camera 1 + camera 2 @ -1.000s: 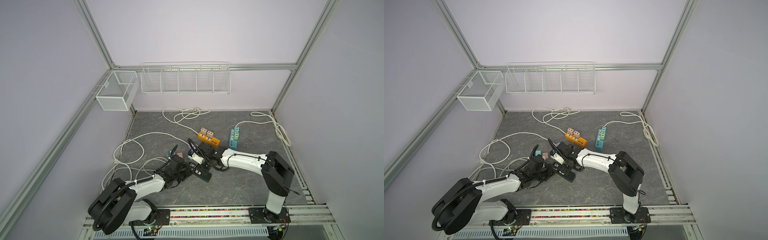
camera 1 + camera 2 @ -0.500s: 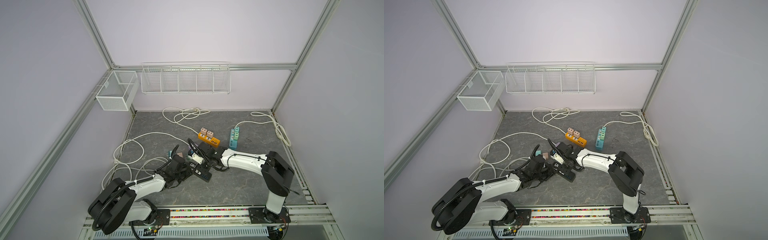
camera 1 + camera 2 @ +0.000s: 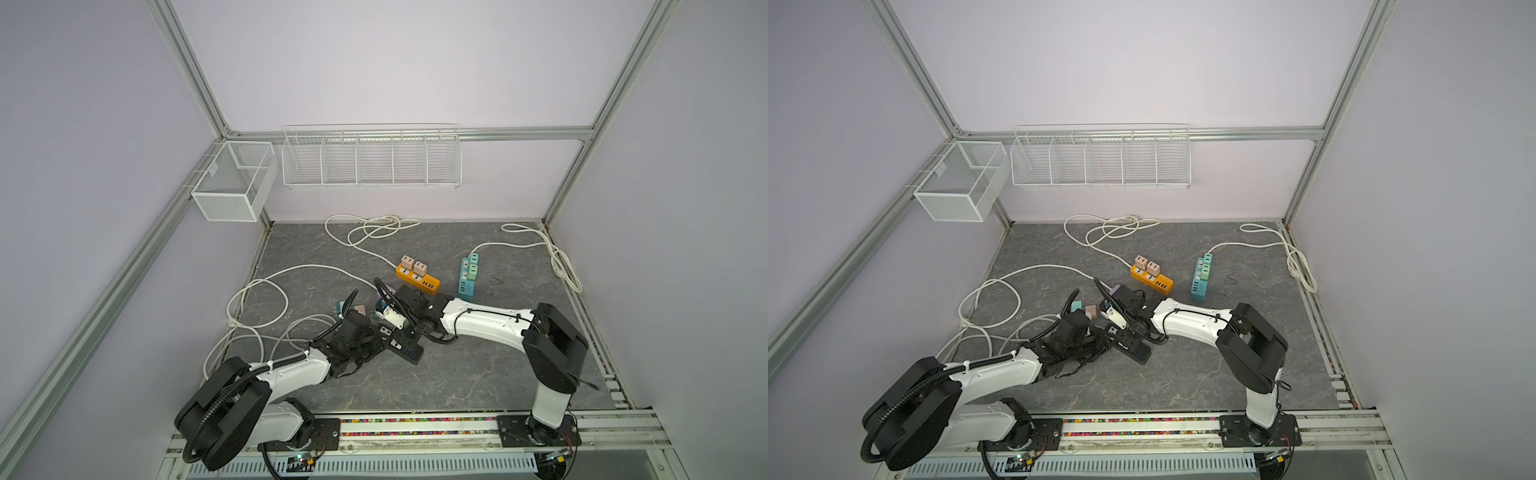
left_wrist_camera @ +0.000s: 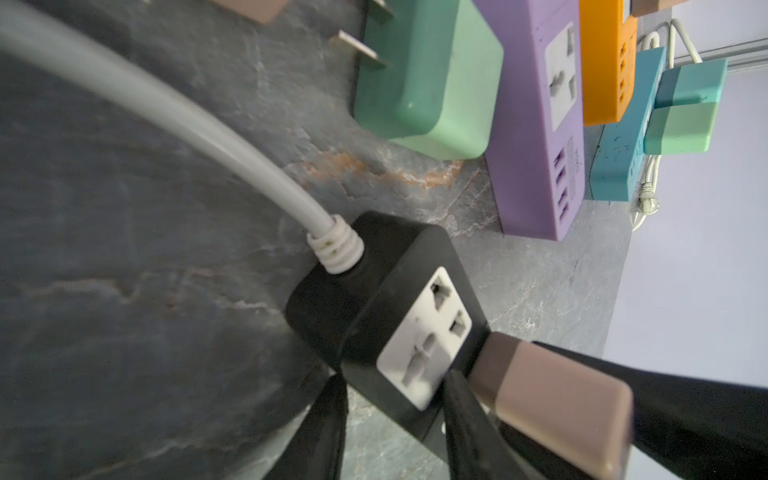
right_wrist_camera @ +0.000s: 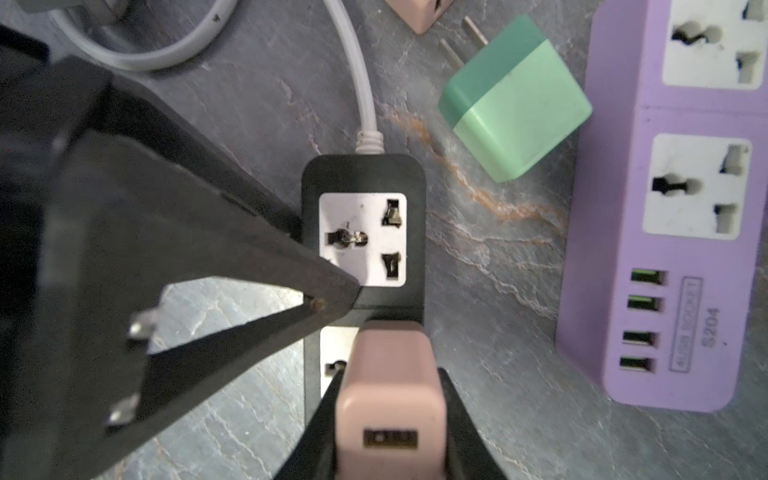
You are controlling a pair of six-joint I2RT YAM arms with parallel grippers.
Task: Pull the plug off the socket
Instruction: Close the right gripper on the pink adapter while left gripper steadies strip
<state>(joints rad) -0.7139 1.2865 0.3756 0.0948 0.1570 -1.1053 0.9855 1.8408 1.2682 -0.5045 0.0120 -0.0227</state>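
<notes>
The right pincer clamps tight on the pink plug, which stands in the second socket of a black power strip near the front of the grey bench, while the left pincer straddles the strip just beside the plug, its grip impossible to confirm.

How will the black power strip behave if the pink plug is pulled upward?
The black power strip looks small and light, so it probably lifts with the pink plug. Its thick white cord may twist it. Its smooth plastic could slip unless the left claw holds it down.
</notes>
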